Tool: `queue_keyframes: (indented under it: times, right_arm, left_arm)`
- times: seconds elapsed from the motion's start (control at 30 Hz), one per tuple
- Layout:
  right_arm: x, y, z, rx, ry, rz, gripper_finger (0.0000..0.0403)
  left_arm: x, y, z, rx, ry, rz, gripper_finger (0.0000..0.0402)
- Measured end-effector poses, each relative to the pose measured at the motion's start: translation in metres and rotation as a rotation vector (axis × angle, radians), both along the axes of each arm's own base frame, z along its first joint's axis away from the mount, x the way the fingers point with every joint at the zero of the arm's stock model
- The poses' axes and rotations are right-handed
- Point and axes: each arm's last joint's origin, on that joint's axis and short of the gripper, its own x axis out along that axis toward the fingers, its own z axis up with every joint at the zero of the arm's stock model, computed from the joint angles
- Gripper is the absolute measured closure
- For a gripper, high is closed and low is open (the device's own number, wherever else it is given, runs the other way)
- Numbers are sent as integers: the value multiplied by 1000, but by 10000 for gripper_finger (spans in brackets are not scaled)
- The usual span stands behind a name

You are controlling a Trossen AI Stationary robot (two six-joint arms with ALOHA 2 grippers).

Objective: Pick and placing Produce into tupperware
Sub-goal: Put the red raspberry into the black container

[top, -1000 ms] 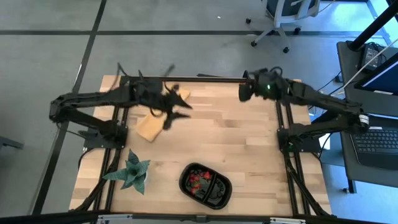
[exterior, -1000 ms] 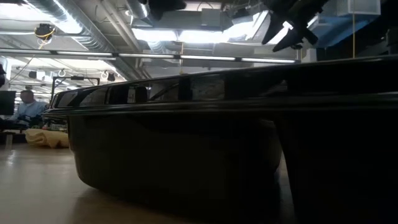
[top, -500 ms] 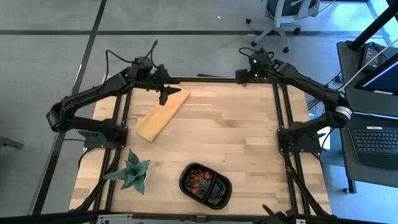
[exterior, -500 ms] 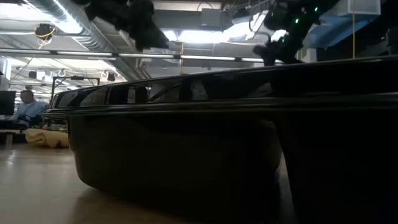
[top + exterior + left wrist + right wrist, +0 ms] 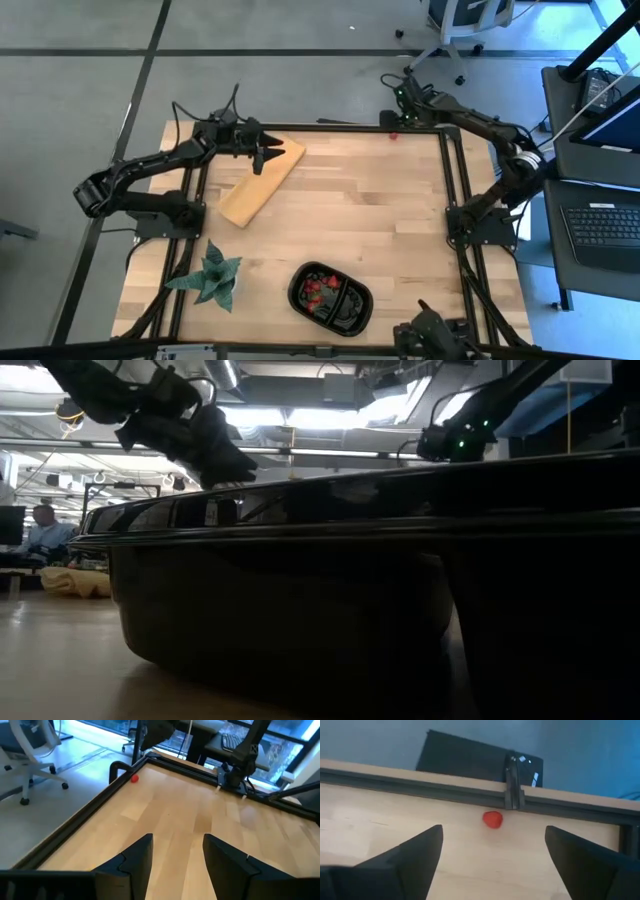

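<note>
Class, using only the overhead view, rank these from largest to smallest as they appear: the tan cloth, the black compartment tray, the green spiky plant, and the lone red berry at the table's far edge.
1. Tan flat rectangular cloth
2-3. Black glossy plastic tray and green spiky plant: too alike to rank
4. Tiny red berry

Non-task stuff: light wood table (image 5: 380, 220) with a black frame rail (image 5: 80, 815) around its edge, tan flat cloth (image 5: 262, 180) lying diagonally near the far-left corner, green spiky plant (image 5: 212, 275) near the front-left edge. Off the table: grey floor, white office chair (image 5: 455, 25) beyond the far edge, also seen in the left wrist view, and a laptop (image 5: 605, 225) on a dark stand at the right side. Low view shows a seated person (image 5: 40, 530) far back in the room, under ceiling ducts and strip lights.
</note>
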Motion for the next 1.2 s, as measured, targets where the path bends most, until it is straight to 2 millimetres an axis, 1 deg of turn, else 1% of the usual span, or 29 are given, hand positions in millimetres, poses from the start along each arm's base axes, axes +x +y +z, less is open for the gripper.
queue_keyframes:
  times: [0.1, 0.23, 0.47, 0.63, 0.97, 1.07, 1.2]
  right_arm:
    - [6, -6, -15, 26, 18, 2, 49]
    - [12, -15, -36, 59, 31, -5, 49]
    - [13, -28, -65, 128, 44, -28, 49]
    - [11, -35, -79, 161, 42, -38, 49]
    - [12, -41, -99, 202, 39, -41, 50]
    - [13, -42, -104, 208, 42, -40, 59]
    - [13, -43, -107, 208, 47, -38, 82]
  left_arm:
    - [-2, 0, -4, -15, 0, 18, 235]
    - [-2, 0, -4, -13, -1, 19, 235]
    - [-2, 0, -4, -13, -1, 20, 235]
    - [-2, 0, -4, -13, -1, 20, 235]
    - [-2, 0, -4, -13, -1, 20, 235]
    - [-2, 0, -4, -13, -1, 20, 235]
    - [-2, 0, -4, -13, -1, 20, 235]
